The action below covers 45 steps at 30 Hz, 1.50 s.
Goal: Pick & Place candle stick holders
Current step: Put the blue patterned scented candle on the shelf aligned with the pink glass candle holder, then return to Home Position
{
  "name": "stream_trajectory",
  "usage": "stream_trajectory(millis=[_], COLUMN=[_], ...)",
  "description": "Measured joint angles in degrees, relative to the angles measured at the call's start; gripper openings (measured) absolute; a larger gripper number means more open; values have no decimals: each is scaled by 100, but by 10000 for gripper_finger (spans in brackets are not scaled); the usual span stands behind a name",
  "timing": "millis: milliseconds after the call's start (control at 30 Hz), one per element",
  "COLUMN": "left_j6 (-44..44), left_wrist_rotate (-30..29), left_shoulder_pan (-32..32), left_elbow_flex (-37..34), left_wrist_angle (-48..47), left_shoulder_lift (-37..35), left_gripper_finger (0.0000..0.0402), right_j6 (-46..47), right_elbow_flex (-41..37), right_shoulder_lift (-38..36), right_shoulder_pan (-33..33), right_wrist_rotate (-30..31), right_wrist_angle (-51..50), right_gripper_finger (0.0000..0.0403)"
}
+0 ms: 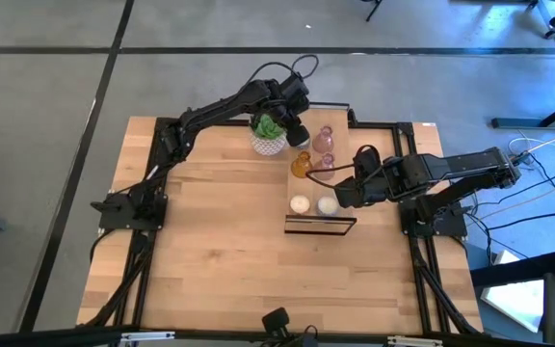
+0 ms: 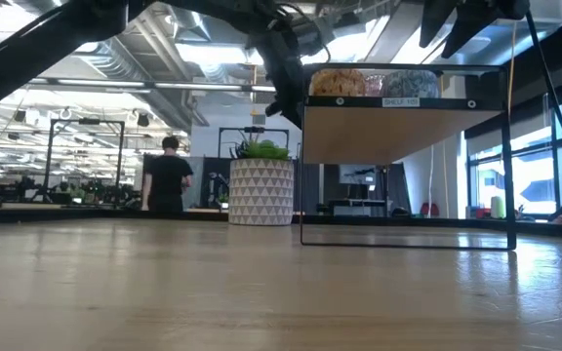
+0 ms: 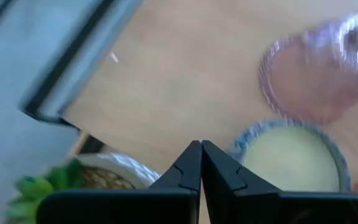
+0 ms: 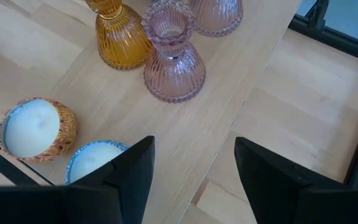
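Three candle stick holders stand base-down on a raised wooden shelf [image 1: 308, 185]: a pink one [image 1: 324, 138] at the far end, an amber one [image 1: 302, 165] and a second pink one [image 1: 325, 164] just nearer. The right wrist view shows the amber holder [image 4: 118, 34] and the nearer pink holder [image 4: 174, 59] upright. My left gripper [image 1: 299, 132] hangs shut and holds nothing, between the plant and the far pink holder [image 3: 316, 74]. Over the shelf's right edge, my right gripper [image 4: 194, 168] stands open with nothing between its fingers, short of the holders.
Two candles in jars, an orange one [image 4: 36, 127] and a blue-rimmed one [image 4: 95, 158], sit on the shelf's near end. A green plant in a white pot [image 1: 269, 135] stands left of the shelf. People [image 2: 169, 175] are in the room behind. Bare tabletop [image 1: 210, 260] lies near and left.
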Motion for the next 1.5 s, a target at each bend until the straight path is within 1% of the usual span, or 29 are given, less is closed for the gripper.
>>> stream_trajectory(millis=[67, 133, 300, 467, 567, 633, 767, 833, 933, 1000, 1100, 1167, 1267, 1300, 1400, 1500], left_j6=[2, 2, 9, -74, -79, -49, 57, 61, 58, 9, -167, -289, -496, -589, -897, -1288], left_wrist_rotate=[119, 143, 242, 538, 525, 306, -449, -713, -793, -606, 47, 512, 995, 1087, 1101, 810], left_shoulder_pan=[0, -2, -7, -7, -24, -53, -123, -133, -134, -131, -142, -164, -251, -288, -445, -642], left_elbow_flex=[-7, 2, -2, -2, -2, -2, 3, 120, 331, 354, 321, 321, 321, 321, 321, 321], left_wrist_angle=[-52, 16, -165, -177, -259, -270, -109, 11, 357, 582, 742, 700, 690, 686, 688, 684], left_shoulder_lift=[12, 43, 76, 74, 74, 74, 5, -89, -334, -546, -852, -1052, -1307, -1380, -1561, -1622], left_gripper_finger=[2, 2, 2, 2, 2, 2, 2, 2, 2, 2, 2, 2, 2, 2, 2, 2], right_j6=[-2, -2, -2, -3, -4, -4, -5, -88, -513, -1011, -2002, -2444, -2974, -3132, -3511, -3768], right_elbow_flex=[0, 0, 0, 0, 0, 0, 0, 0, 46, 204, 464, 593, 645, 645, 644, 488], right_shoulder_lift=[0, 0, 0, 0, 0, 0, 0, 0, -24, -65, -159, -243, -481, -576, -910, -1355], right_shoulder_pan=[0, 0, 0, 0, 0, 0, 0, 4, 29, 98, 267, 413, 594, 645, 785, 981], right_wrist_rotate=[-2, -2, -9, -26, -22, -6, -2, 0, 52, 150, 98, 81, 126, 146, 261, 240], right_wrist_angle=[-2, -2, -10, -15, -15, -13, -12, 27, 106, 194, 357, 328, 231, 162, 26, 110], right_gripper_finger=[225, 225, 225, 225, 225, 225, 225, 225, 225, 224, 220, 213, 199, 193, 173, 150])
